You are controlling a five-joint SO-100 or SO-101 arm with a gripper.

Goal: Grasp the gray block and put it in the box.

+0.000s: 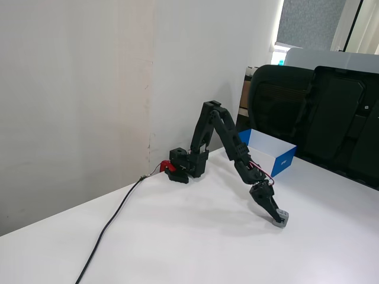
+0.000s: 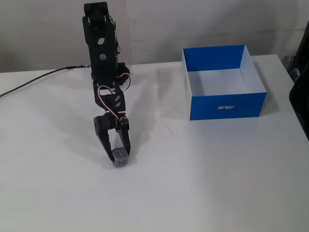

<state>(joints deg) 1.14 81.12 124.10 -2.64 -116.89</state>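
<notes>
One small gray cube with rounded edges, the gray block (image 2: 119,158) (image 1: 282,218), sits on the white table (image 2: 217,183), and one shallow blue cardboard box (image 2: 227,105) (image 1: 278,161) with a white inside stands well apart from it, up and to the right in a fixed view. The single black two-finger gripper (image 2: 118,158) (image 1: 277,220) has its fingers closed against the block's two sides, tips at the tabletop. Bare table lies between block and box.

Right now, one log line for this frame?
phase: grasp | gripper: closed on gray block, on table | box: empty, apart
</notes>
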